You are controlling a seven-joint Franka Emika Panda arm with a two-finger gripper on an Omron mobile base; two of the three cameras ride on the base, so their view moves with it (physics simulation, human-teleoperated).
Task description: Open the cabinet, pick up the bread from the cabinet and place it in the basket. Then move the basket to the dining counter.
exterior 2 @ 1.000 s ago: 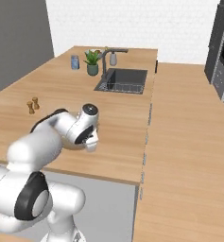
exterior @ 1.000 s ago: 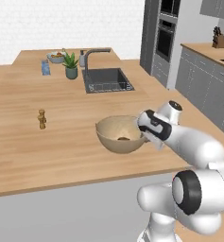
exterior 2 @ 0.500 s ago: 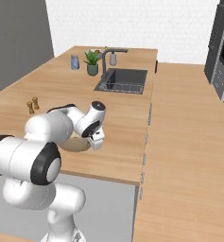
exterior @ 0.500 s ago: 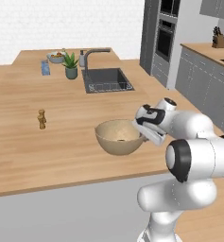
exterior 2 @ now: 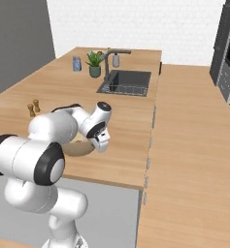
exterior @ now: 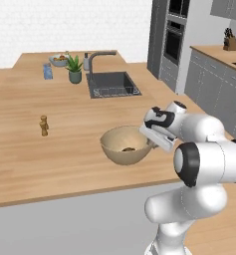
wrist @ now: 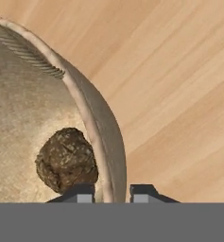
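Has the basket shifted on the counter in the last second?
Yes. The basket sits slightly nearer the front edge of the counter, a little farther from the sink.

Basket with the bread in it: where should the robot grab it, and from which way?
Best by the thin rim wall of the basket, on the side nearest the arm, coming down from above. The hand view shows the gripper with one fingertip inside and one outside that rim. The bowl body looks too wide to span, and the bread lies beside the inner fingertip, so keep clear of it.
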